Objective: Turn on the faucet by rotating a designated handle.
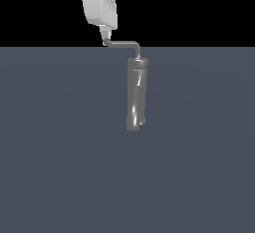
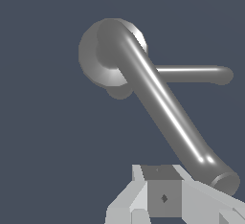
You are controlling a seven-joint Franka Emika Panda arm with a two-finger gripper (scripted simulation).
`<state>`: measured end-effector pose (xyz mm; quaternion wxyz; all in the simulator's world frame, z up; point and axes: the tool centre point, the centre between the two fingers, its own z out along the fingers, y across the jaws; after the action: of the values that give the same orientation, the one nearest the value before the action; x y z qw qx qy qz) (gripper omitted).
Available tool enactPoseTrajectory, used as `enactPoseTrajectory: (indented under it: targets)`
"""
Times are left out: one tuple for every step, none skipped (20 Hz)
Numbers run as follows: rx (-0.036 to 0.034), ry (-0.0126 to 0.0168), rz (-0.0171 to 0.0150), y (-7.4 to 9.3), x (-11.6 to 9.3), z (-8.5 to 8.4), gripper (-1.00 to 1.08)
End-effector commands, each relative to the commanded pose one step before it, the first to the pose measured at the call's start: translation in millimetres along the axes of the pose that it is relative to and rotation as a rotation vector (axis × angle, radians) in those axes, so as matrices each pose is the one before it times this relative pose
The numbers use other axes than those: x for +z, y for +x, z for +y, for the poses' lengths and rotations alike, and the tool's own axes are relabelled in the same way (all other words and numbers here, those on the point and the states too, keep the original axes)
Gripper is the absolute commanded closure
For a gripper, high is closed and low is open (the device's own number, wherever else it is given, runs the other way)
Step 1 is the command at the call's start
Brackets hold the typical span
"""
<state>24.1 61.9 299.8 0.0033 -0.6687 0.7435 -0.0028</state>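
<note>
The faucet [image 1: 136, 95] is a tall shiny grey cylinder standing upright on the floor. From its top, the handle [image 1: 122, 43], a thin bent rod, runs toward the exterior view's left. My white gripper [image 1: 105, 32] hangs straight above the rod's upturned tip and touches it. In the wrist view the handle [image 2: 162, 108] stretches from the faucet's round top [image 2: 95, 58] to its end right beside my gripper [image 2: 162, 196]. The fingers look pressed together with nothing between them; the rod's tip lies next to them, not inside.
A second, thinner rod [image 2: 194, 74] sticks out sideways lower on the faucet, below the handle. The flat blue-grey floor [image 1: 60, 152] spreads all around the faucet.
</note>
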Motion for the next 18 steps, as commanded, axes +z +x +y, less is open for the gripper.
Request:
enactPoseTrajectory:
  targets:
    - [0.00406,-0.00355,0.00184,7.53,-0.01,6.73,1.08]
    - [0.0,0.0,0.0,2.12,-0.13,2.73,1.08]
    - [-0.00026,-0.0004,-0.00008,2.0,0.09,2.65,1.08]
    - [0.0,0.0,0.0,2.14,-0.13,2.76,1.08]
    - [-0.00026,-0.0004,-0.00007,2.03,0.09,2.68,1.08]
    - [-0.00026,-0.00041,-0.00007,2.04,0.09,2.7,1.08]
    - [0.0,0.0,0.0,2.18,-0.13,2.8,1.08]
    - [-0.00026,-0.00041,-0.00007,2.06,0.09,2.72,1.08]
    - [0.0,0.0,0.0,2.2,-0.13,2.83,1.08]
    - [-0.00026,-0.00041,-0.00007,2.09,0.08,2.75,1.08]
    - [-0.00026,-0.00041,-0.00006,2.1,0.08,2.76,1.08]
    - [0.0,0.0,0.0,2.23,-0.13,2.87,1.08]
    - [-0.00026,-0.00041,-0.00006,2.12,0.08,2.79,1.08]
    - [0.0,0.0,0.0,2.25,-0.14,2.9,1.08]
    - [-0.00025,-0.00041,-0.00006,2.15,0.08,2.81,1.08]
    - [-0.00025,-0.00042,-0.00005,2.16,0.07,2.82,1.08]
    - [0.0,0.0,0.0,2.29,-0.14,2.93,1.08]
    - [-0.00024,-0.00042,-0.00004,2.18,0.07,2.84,1.08]
